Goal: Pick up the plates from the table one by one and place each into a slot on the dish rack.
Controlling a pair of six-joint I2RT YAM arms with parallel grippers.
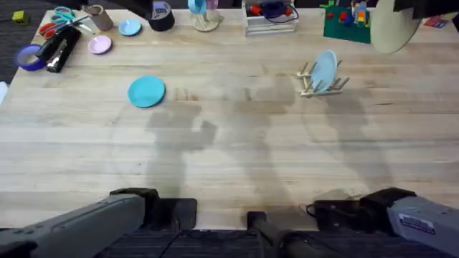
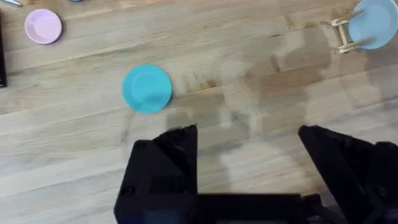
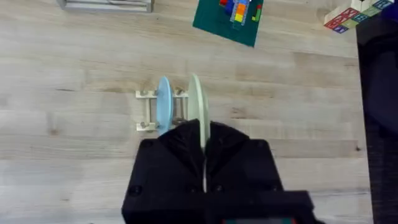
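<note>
Plates first: a flat round turquoise plate (image 1: 147, 92) lies face up on the pale wood plank table (image 1: 237, 150), left of centre and well apart from everything else. A second round plate, pale blue (image 1: 324, 71), stands on edge in a slot of the small light wooden dowel dish rack (image 1: 320, 81), which sits toward the far right of the tabletop. A third, the cream round plate (image 3: 198, 109), is seen edge-on from the right wrist, pinched between the black fingers of the right gripper (image 3: 204, 152), whose jaws are pressed onto its rim. The cream plate is held up high, well above the rack and the pale blue one; it does not touch the dowels. In the overhead view a large tan disc at the far right edge (blurred, close under the camera) is probably this same plate.

The left gripper (image 2: 247, 152) hovers over bare wood with its black fingers spread wide, gripping nothing; the turquoise plate lies near it but apart. A small pink dish (image 2: 43, 26) rests farther off, among the clutter along the table's far edge.
</note>
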